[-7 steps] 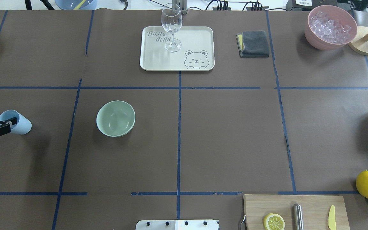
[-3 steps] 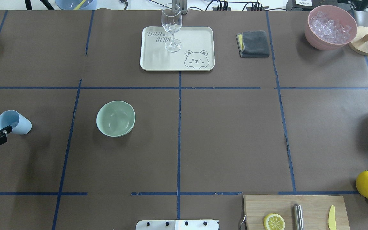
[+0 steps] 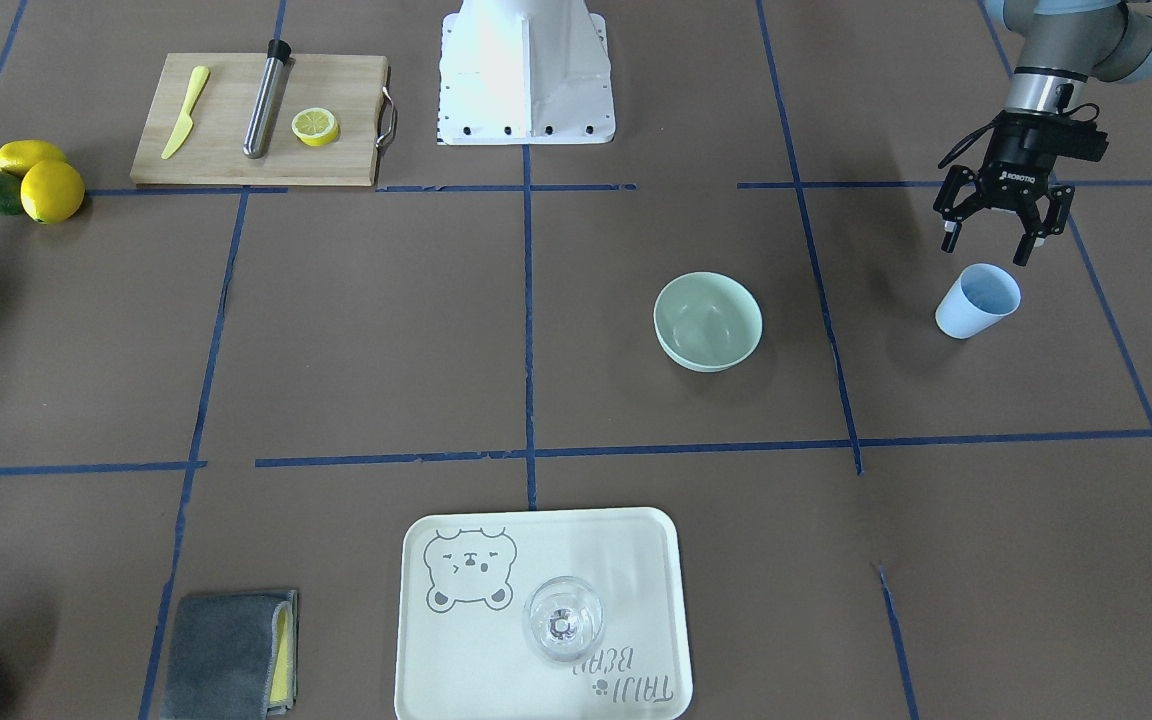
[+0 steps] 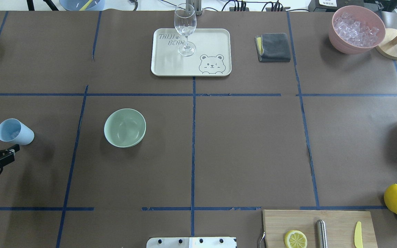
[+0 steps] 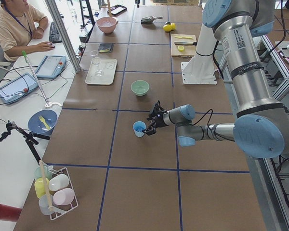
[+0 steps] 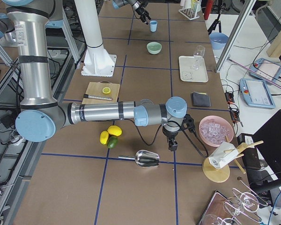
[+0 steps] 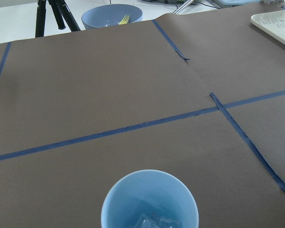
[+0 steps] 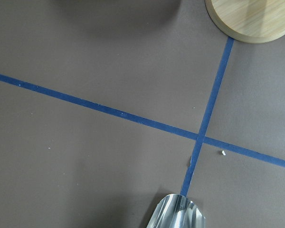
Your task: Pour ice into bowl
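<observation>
Left gripper (image 3: 986,250) jaws spread wide, holding nothing. Over the last 1 s it backed off the blue cup (image 3: 976,302) toward the robot. It was at the cup's rim; now it sits just beside the cup, not touching. Cup hasn't shifted and stands upright with the ice (image 7: 154,221) at its bottom. Bowl (image 3: 708,322) is well apart toward table centre and looks empty. So probably no pour yet, and the cup needs a fresh grasp first. Right gripper (image 6: 171,146) hangs by the metal scoop (image 6: 147,159), far from the action; its jaws are wide open.
</observation>
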{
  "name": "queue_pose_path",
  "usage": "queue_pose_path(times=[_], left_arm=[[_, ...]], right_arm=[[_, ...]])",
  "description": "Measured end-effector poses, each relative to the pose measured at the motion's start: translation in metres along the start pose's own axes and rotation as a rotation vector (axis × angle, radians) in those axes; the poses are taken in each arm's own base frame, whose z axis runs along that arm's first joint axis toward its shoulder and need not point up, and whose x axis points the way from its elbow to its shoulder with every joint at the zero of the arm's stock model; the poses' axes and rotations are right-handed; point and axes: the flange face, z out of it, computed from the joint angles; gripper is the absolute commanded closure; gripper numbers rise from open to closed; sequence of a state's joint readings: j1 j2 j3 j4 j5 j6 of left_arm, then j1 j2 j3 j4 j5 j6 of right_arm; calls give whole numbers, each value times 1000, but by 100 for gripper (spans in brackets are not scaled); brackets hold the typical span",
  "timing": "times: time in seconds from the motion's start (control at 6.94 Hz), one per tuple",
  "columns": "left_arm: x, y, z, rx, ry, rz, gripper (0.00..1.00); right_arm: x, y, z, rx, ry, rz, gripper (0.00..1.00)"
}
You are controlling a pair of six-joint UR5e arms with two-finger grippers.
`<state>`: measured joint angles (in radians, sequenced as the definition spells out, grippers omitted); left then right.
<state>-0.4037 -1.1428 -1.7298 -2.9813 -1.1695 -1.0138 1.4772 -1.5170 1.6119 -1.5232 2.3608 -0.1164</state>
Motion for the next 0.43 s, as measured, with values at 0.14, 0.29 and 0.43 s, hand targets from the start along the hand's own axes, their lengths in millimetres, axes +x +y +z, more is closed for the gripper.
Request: queue_pose_path(times=[0.14,0.29,0.43], left_arm=[[-2,6,5,1,-12,-4,0],[-1,11,16,8,-19,-5,0],[3,14,28,15,-19,-7,0]], right_arm=[[0,0,0,0,0,0,0],[1,0,1,-1,0,1,0],[1,1,1,-2,0,1,0]])
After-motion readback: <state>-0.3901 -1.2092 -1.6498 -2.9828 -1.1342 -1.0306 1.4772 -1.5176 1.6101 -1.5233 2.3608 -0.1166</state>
